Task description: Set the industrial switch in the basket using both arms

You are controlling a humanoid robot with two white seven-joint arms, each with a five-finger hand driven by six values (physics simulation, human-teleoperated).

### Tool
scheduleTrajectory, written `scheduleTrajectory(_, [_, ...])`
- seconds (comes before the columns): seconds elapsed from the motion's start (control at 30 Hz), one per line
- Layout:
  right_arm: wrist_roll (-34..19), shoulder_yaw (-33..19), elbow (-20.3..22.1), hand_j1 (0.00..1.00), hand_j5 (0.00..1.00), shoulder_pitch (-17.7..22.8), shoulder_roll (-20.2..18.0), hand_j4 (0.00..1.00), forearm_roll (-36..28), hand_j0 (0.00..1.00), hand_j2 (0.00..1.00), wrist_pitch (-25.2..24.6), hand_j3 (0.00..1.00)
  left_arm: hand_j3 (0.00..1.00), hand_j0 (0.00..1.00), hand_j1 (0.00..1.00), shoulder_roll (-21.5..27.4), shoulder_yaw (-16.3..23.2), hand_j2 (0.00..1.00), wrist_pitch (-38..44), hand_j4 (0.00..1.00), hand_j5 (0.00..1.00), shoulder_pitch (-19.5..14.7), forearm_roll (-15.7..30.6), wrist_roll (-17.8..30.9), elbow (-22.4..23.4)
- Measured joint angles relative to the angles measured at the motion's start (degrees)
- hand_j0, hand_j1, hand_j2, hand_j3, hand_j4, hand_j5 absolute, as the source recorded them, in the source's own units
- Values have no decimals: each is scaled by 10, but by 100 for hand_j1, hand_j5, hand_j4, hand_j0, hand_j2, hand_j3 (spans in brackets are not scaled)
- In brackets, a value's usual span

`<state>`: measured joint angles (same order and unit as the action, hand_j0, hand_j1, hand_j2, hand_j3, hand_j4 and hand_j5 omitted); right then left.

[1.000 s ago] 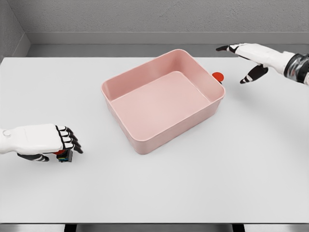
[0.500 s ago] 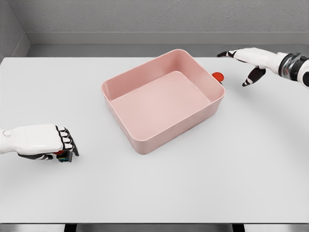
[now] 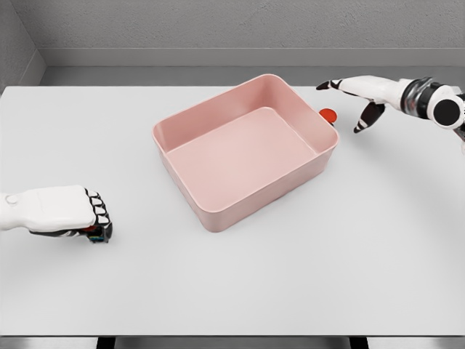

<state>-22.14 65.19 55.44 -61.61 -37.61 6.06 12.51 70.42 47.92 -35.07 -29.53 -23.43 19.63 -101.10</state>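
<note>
One white table point(image 3: 240, 283) fills the view, a grey wall behind it. At its middle sits the empty pink basket point(image 3: 245, 149), a red object point(image 3: 328, 115) just beside its far right corner. The left hand point(image 3: 62, 211) lies low at the left, fingers curled over the industrial switch point(image 3: 95, 233). The right hand point(image 3: 362, 98) hovers near the red object, fingers spread, holding nothing.

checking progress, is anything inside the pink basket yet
No, the pink basket shows only its bare floor, and the left hand is curled over a small object on the table.
</note>
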Motion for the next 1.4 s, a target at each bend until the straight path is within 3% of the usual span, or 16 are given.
scheduleTrajectory(0.33, [0,12,-44,100,100,-11,34,100,3,100,100,-1,100,46,46,46,0,0,46,0,46,46,-15,-1,0,0])
scheduleTrajectory(0.77, [2,18,-97,100,100,-12,66,100,5,100,100,0,100,45,45,45,-18,-1,45,0,45,45,-70,4,-2,0])
scheduleTrajectory(1.13, [2,18,-105,100,100,-13,85,100,10,100,100,1,100,45,45,45,-47,-1,45,0,45,45,-123,37,-5,0])
scheduleTrajectory(1.2, [2,19,-105,98,98,-13,86,98,13,98,98,1,98,45,45,45,-55,0,45,0,45,45,-135,41,-6,0])
scheduleTrajectory(1.27, [2,19,-105,87,87,-13,86,87,15,87,87,2,87,45,45,45,-62,1,45,0,45,45,-147,46,-6,0])
scheduleTrajectory(1.4, [2,22,-104,84,84,-13,85,84,16,84,84,5,84,45,45,45,-77,1,45,0,45,45,-156,53,-6,0])
